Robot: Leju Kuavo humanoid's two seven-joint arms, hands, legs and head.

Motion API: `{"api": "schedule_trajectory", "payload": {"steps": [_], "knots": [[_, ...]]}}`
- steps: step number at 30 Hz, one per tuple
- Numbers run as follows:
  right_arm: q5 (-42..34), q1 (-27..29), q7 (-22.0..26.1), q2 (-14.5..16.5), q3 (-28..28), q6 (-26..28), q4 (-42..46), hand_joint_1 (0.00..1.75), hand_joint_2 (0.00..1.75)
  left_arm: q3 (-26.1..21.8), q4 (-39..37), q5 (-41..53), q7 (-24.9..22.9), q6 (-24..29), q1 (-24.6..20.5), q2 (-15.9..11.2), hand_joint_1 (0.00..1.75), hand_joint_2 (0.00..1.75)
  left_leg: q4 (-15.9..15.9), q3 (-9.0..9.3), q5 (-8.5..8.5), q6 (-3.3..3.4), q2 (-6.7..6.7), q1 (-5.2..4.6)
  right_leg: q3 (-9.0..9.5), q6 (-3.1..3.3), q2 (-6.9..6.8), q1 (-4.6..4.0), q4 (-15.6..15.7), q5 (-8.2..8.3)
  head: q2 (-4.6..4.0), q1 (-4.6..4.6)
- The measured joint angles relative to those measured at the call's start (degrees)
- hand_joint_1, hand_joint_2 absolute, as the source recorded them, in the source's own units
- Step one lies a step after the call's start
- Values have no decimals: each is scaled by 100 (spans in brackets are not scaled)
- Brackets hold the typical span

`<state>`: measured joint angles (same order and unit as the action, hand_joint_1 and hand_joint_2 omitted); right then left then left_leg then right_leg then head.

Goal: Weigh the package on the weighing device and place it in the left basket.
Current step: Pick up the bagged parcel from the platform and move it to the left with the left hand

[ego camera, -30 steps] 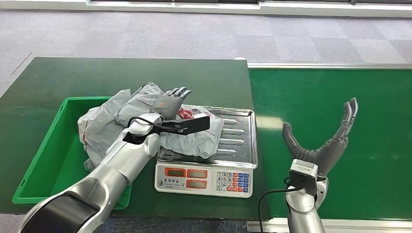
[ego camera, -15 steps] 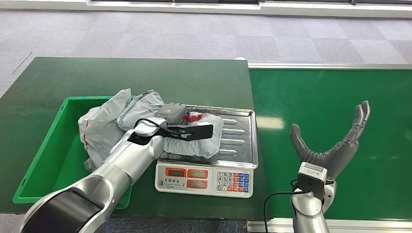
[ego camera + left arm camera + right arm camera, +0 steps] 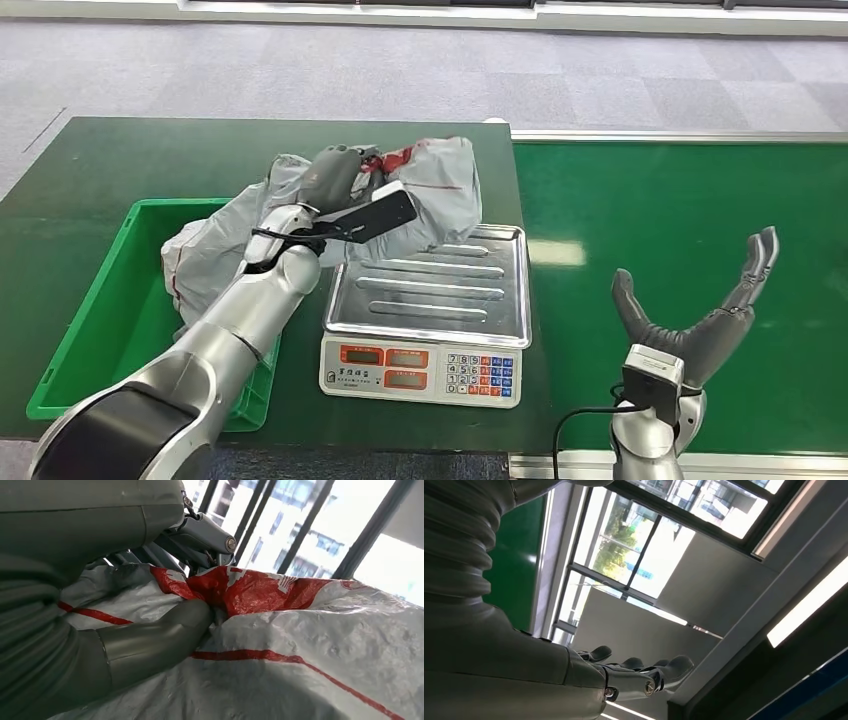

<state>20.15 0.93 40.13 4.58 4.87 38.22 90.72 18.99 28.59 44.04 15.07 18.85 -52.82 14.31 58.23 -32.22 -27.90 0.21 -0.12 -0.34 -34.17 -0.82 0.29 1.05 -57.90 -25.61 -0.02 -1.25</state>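
My left hand (image 3: 333, 178): clenched on the grey package (image 3: 425, 195), thumb and fingers (image 3: 150, 645) pinching a bunched fold by its red print.
Package: lifted clear of the scale's steel tray (image 3: 435, 290), hanging above the tray's far left corner and the green table (image 3: 200, 155).
Weighing scale (image 3: 420, 368): on the table's near edge, bare tray on top, display and keypad facing me.
Left basket (image 3: 95, 320): green bin just left of the scale, with another grey bag (image 3: 205, 260) lying in it.
My right hand (image 3: 700, 320): released, fingers spread, palm up over the green conveyor belt (image 3: 650, 200), well apart from the scale.
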Motion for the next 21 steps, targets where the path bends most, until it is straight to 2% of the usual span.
{"api": "schedule_trajectory", "payload": {"steps": [5, 8, 12, 16, 21], "knots": [[12, 213, 0, -1, -207, 27, 128, 0, 175, -214, 1373, -171, -118, 153, 142, -215, 175, 175, -1, -1, 0, 0, 0, 0, -1, 0, 0, 0, 0, -1, -1, 0], [12, 258, 1, 1, -276, 41, 168, 0, 175, -254, 1912, -184, -129, 226, 247, -308, 175, 175, -2, -1, 0, 0, 0, 0, -1, 0, 0, 0, 0, -1, 0, 0], [5, 367, 2, 1, -351, 78, 239, 0, 175, -328, 2592, -195, -136, 620, 521, -478, 175, 175, -5, 1, 0, 0, 2, 0, 4, 0, 1, 0, -1, -1, -1, 1], [4, 638, 2, 4, -455, 92, 443, 0, 175, -583, 3698, -33, -429, 826, 1191, -904, 175, 175, -16, 9, -3, -3, 9, 0, 4, 5, 9, 1, -1, -8, 0, 0], [137, 856, 2, 103, -618, -71, 691, 0, 175, -1224, 4605, -59, -316, 892, 2273, -1308, 171, 175, -28, 16, -4, -5, 12, 1, 2, 17, 10, -1, -1, -18, 0, -1]]}}
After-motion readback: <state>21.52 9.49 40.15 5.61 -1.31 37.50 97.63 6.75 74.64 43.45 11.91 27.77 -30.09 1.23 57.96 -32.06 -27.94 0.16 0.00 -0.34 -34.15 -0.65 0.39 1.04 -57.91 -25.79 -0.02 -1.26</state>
